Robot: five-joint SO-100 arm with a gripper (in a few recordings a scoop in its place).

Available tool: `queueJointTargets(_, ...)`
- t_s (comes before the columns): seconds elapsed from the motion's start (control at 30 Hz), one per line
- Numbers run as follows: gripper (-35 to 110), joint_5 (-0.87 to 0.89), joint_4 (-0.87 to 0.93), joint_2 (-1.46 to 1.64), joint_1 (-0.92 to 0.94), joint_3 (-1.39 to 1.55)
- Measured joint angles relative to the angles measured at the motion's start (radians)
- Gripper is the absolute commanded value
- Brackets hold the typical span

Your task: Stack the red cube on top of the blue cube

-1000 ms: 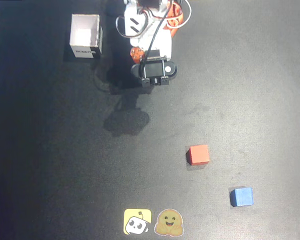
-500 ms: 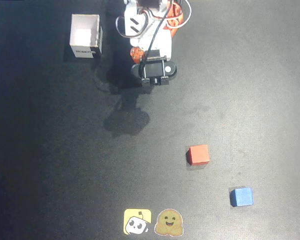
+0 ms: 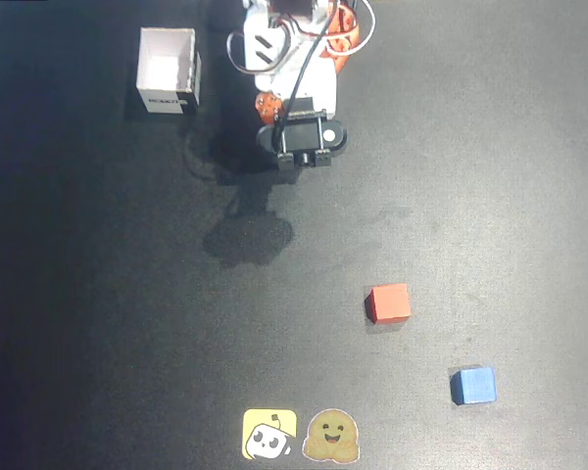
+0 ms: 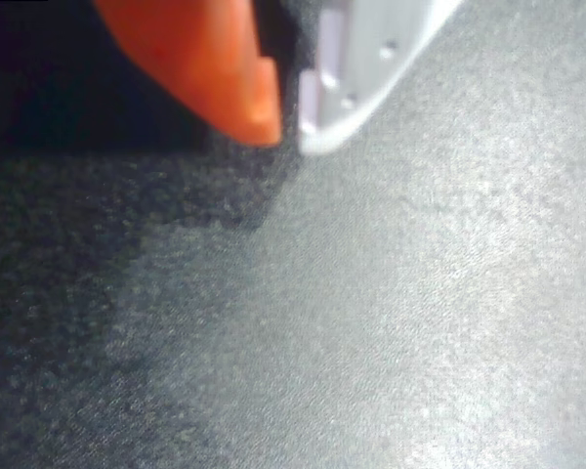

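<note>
Progress: nothing done yet; both cubes lie apart on the tabletop (image 3: 98, 294), neither one lifted.
Red cube: red cube (image 3: 388, 304) sits flat in the overhead view, up and to the left of the blue cube, near it but not touching.
Blue cube: blue cube (image 3: 472, 385) sits on bare tabletop, top face free, nothing on it.
My fingers: fingers (image 4: 291, 125), orange tip and white tip, nearly together with a thin dark gap, holding nothing, bare tabletop under them.
My arm: arm (image 3: 299, 98) folded far up and left of the blue cube, well apart from both cubes.
White box: white box (image 3: 167, 70) further left again from the blue cube, open top, not part of the job.
Left to do: I judge the whole thing — reach to red cube, spread fingers, grab, lift, carry over blue cube, set down square, let go.
</note>
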Motion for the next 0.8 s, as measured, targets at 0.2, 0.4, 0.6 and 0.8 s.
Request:
queueJointTargets(0.2,0,0.000,0.000,0.000,0.000,0.000)
queueJointTargets(0.4,0,0.000,0.000,0.000,0.000,0.000)
queueJointTargets(0.6,0,-0.021,-0.002,0.000,-0.002,-0.012)
queueJointTargets(0.8,0,-0.025,-0.032,-0.029,-0.023,-0.078)
